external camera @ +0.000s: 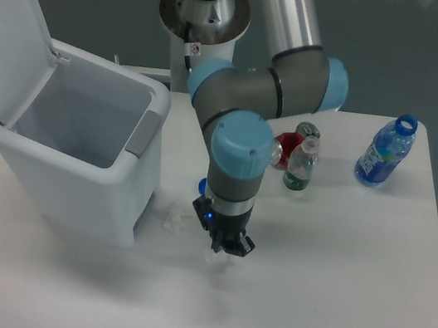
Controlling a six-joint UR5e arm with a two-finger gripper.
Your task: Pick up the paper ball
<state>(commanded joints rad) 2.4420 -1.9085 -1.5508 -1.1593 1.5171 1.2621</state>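
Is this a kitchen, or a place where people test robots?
Probably a place for testing robots, not a kitchen. A big robot arm is bolted at the edge of a plain white table, and the things on it include practice items: an open bin, a blue bottle and a small paper ball.

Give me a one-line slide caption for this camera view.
End effector hovers near paper ball beside open white bin.

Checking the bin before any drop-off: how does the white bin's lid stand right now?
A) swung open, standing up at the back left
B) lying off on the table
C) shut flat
A: the lid stands raised at the back left of the white bin, its inside exposed.
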